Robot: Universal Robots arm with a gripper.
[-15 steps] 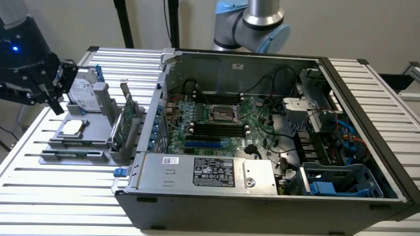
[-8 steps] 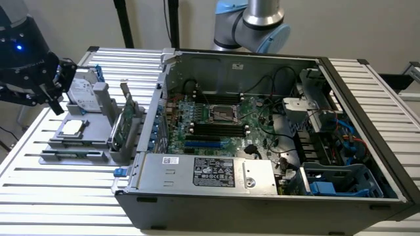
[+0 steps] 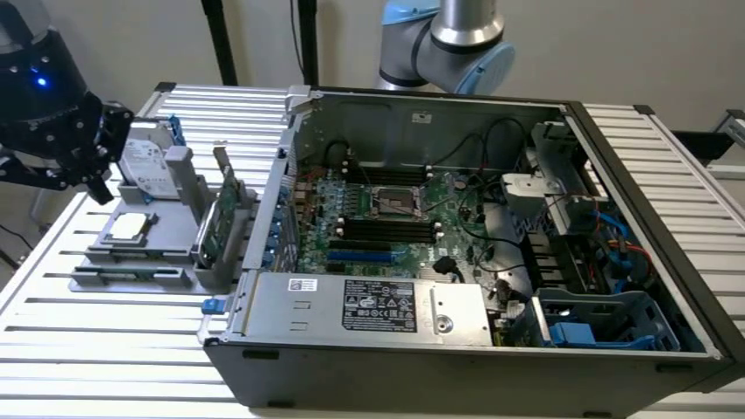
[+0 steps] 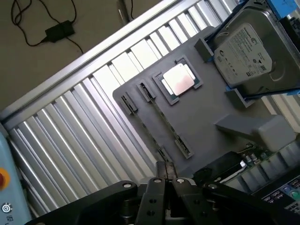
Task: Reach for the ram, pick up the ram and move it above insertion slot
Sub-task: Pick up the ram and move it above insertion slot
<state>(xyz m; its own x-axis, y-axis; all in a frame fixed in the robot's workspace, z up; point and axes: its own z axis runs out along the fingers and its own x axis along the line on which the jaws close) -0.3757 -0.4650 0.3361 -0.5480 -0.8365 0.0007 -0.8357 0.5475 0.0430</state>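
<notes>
My gripper [image 3: 96,179] hangs at the exterior view's far left, above the grey holder tray [image 3: 87,281] beside the open computer case [image 3: 466,349]. In the wrist view my gripper [image 4: 168,182] has its fingers pressed close together, and I cannot make out a green stick between them. Below it, two long thin ram slots [image 4: 164,119] with end clips run across the holder tray [image 4: 206,117]; each holds a thin green ram stick. The ram itself is recognisable there. The motherboard's black insertion slots [image 3: 385,229] lie inside the case, well to the exterior view's right of the gripper.
The holder also carries a hard drive [image 3: 149,161] [image 4: 246,51], a square processor [image 3: 128,225] [image 4: 179,79] and an upright green expansion card [image 3: 219,223]. A power supply [image 3: 372,305] fills the case's front. The ribbed metal table [image 3: 105,358] surrounds everything.
</notes>
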